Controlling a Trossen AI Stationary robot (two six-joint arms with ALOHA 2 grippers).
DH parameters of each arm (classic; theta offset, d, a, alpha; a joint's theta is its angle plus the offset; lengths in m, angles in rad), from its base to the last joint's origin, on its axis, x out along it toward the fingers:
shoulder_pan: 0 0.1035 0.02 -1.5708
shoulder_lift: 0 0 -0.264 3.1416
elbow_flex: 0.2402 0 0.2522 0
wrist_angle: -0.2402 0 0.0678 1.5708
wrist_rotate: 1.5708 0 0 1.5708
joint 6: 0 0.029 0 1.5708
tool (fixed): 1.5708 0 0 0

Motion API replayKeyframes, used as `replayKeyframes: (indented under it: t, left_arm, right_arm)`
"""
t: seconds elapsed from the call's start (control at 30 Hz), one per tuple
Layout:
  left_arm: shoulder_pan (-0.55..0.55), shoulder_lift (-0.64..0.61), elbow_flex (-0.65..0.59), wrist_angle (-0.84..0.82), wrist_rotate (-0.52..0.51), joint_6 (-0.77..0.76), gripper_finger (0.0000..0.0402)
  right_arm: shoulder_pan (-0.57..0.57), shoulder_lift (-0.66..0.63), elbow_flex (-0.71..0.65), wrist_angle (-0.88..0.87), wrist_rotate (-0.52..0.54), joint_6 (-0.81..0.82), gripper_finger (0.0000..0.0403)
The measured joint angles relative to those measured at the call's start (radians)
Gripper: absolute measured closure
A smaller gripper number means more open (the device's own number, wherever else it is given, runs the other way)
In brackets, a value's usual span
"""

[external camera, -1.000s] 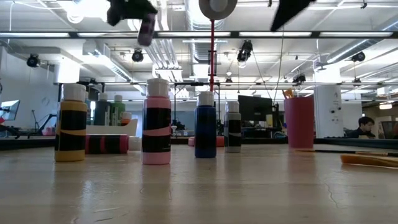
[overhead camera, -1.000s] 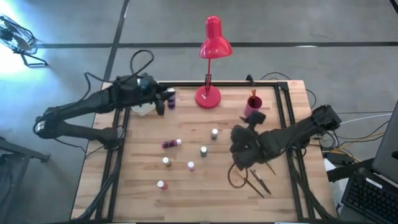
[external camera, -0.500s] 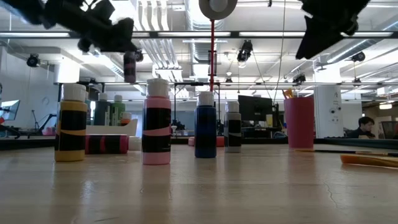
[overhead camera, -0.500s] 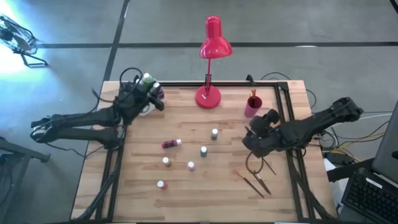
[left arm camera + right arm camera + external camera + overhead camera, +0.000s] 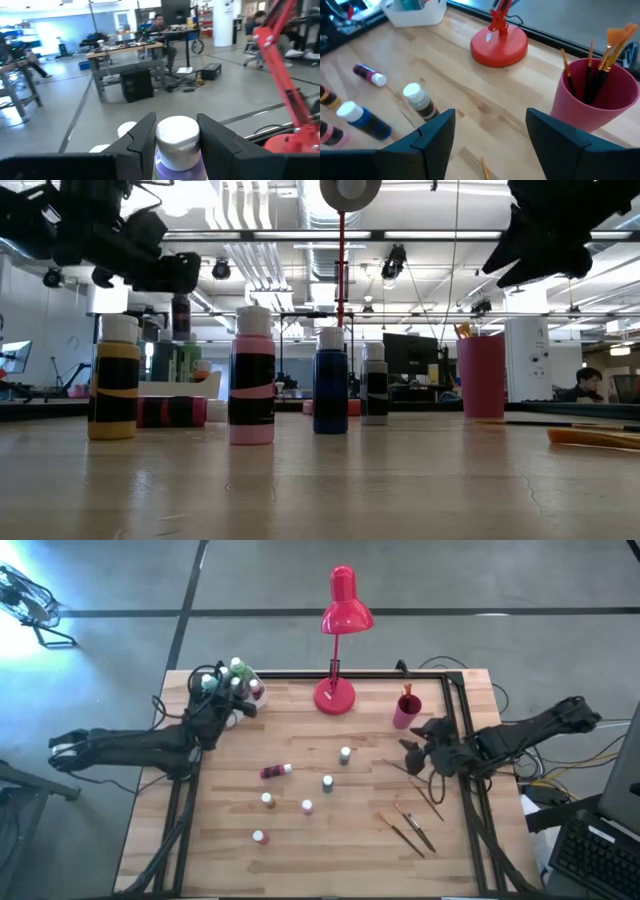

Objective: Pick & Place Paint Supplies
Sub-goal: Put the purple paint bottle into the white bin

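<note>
Left claw holding a bottle over the bin; right claw empty above the brushes.

My left gripper (image 5: 175, 150) is clamped on a white-capped purple bottle (image 5: 177, 145), its lower body cut off, over the white bin (image 5: 232, 712) at the table's (image 5: 300, 840) back-left corner. Five bottles (image 5: 306, 806) stand mid-table, one lies flat. My right gripper (image 5: 487, 135) hangs spread, nothing between its fingers, near the pink cup (image 5: 595, 100); loose brushes (image 5: 412, 830) lie nearby.

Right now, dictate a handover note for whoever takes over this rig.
Left gripper: shut on a purple bottle, above the white bin at the back left corner.
Right gripper: open, empty, above the table near the pink cup.
Done: some bottles in the bin, brushes in the cup.
Left: six bottles and loose brushes on the table.
</note>
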Motion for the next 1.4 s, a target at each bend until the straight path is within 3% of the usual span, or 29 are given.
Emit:
replayKeyframes:
  t: [0.23, 0.37, 0.77, 1.4]
  left_arm:
    - [0.090, 0.027, -0.066, 0.060, 0.009, -0.023, 0.0278]
    - [0.155, 0.058, -0.100, 0.175, 0.089, 0.004, 0.0278]
    - [0.296, 0.238, -0.103, 0.272, 0.232, -0.001, 0.0278]
    - [0.330, 0.529, -0.103, 0.518, 0.253, 0.014, 0.0278]
  right_arm:
    - [-0.078, -0.066, -0.074, 0.040, 0.018, 0.014, 0.0174]
    - [-0.121, -0.070, -0.077, 0.042, 0.021, 0.009, 0.0172]
    - [-0.180, -0.070, -0.089, 0.144, 0.027, -0.072, 0.0153]
    - [-0.182, -0.070, -0.091, 0.151, 0.027, -0.096, 0.0195]
